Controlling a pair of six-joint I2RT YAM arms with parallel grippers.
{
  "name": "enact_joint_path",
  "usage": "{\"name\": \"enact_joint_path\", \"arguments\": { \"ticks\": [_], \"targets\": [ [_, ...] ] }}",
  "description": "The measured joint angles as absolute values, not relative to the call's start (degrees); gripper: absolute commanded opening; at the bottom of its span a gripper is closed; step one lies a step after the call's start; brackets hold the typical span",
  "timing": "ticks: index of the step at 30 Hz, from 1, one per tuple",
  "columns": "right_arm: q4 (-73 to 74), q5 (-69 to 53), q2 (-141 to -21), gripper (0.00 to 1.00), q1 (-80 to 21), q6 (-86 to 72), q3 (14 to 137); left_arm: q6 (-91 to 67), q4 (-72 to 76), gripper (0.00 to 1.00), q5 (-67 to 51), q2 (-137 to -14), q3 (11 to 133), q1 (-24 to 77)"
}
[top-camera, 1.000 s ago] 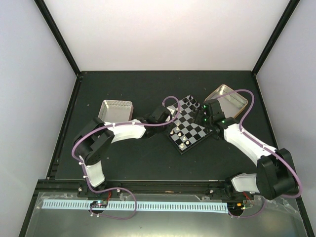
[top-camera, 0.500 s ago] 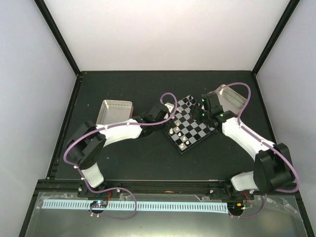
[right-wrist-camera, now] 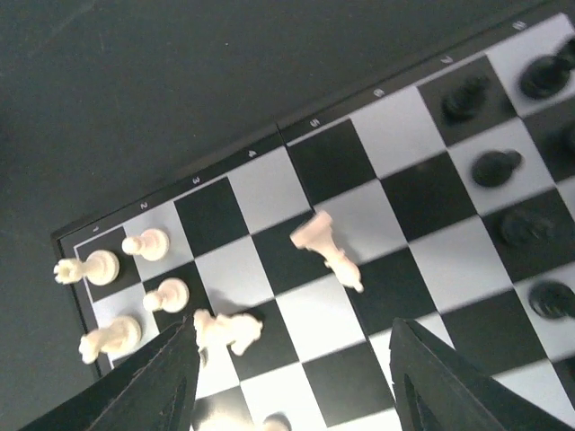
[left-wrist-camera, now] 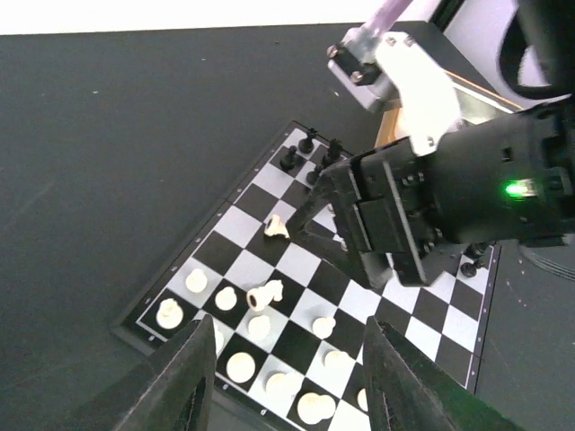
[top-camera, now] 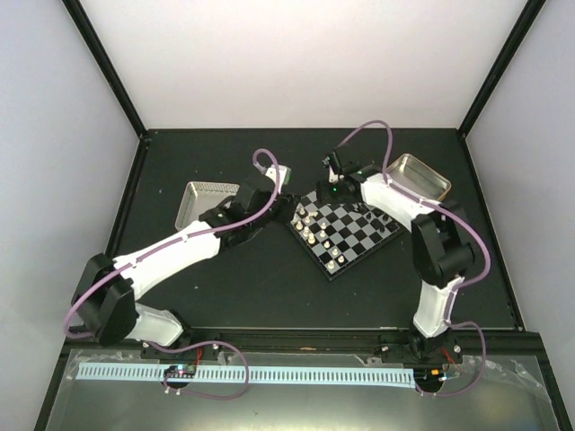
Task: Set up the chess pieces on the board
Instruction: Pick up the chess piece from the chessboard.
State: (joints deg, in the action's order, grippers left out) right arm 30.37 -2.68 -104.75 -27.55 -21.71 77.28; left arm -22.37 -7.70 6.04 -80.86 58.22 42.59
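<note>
The board lies at mid-table, turned diagonally. Cream-white chess pieces stand along its left side and black ones on the right. In the right wrist view a white piece and a white knight lie toppled on the board, with black pieces at the upper right. Both toppled pieces also show in the left wrist view, the piece and the knight. My left gripper is open and empty above the white rows. My right gripper is open and empty above the toppled pieces.
A silver tin stands left of the board, partly under my left arm. A second tin stands at the back right. My right gripper's body hangs over the board's middle in the left wrist view.
My right gripper has swung from the board's right side to its far corner. My left arm has stretched out and its gripper has moved up to the board's left corner.
</note>
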Motion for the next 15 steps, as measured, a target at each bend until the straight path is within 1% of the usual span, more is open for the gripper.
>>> {"name": "enact_joint_path", "arguments": {
  "ticks": [6, 15],
  "targets": [
    [34.87, -0.75, -112.86, 0.58, -28.82, -16.25, 84.93, -25.65, -9.28, 0.49, 3.11, -76.27, 54.13, 38.48],
    [39.24, 2.07, -118.06, 0.54, -29.19, -11.09, 89.25, -28.49, -10.72, 0.49, -2.37, -75.31, 50.72, 33.71]
  ]
}}
